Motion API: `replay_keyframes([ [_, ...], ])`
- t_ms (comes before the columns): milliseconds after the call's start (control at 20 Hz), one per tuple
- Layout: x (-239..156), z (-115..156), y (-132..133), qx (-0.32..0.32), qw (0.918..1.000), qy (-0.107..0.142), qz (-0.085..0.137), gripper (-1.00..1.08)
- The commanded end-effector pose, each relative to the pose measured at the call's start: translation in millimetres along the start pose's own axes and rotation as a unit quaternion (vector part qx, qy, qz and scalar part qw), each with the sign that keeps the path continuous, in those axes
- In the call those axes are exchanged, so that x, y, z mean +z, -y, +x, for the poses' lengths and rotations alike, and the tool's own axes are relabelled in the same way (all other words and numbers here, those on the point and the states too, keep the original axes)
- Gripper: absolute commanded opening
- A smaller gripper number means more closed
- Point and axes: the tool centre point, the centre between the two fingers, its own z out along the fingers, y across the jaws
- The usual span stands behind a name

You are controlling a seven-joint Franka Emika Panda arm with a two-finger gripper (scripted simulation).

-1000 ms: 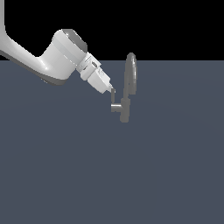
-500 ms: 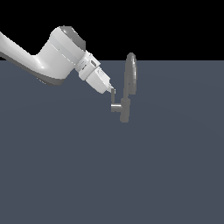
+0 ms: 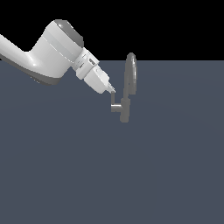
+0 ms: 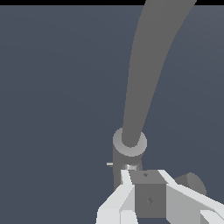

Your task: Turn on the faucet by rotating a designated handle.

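The faucet [image 3: 125, 112] is a small grey fixture with a short cylindrical base and a tall narrow loop spout [image 3: 130, 74]. Its handle [image 3: 113, 101] is a thin L-shaped lever sticking out toward the exterior view's left, with a slim bar pointing up. My gripper [image 3: 111, 90] comes in from the upper left and its narrow tip rests against the top of that bar. The fingers look pressed together with nothing between them. In the wrist view the gripper [image 4: 139, 173] sits just in front of the faucet [image 4: 129, 148]; a grey rounded part of the handle [image 4: 191, 181] shows beside the fingers.
A flat dark grey floor [image 3: 131, 175] stretches all around the faucet. My white arm [image 3: 52, 52] fills the upper left of the exterior view.
The arm's rear link has shifted slightly. The gripper tip stays against the handle, and the handle shows no visible turn.
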Motion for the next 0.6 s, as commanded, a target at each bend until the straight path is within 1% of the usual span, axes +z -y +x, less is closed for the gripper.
replay_keyframes([
  [0, 1, -1, -1, -0.001, 1.0, -0.001, -0.001, -1.0],
  [550, 11, -10, -34, -0.001, 1.0, -0.001, -0.004, -1.0],
])
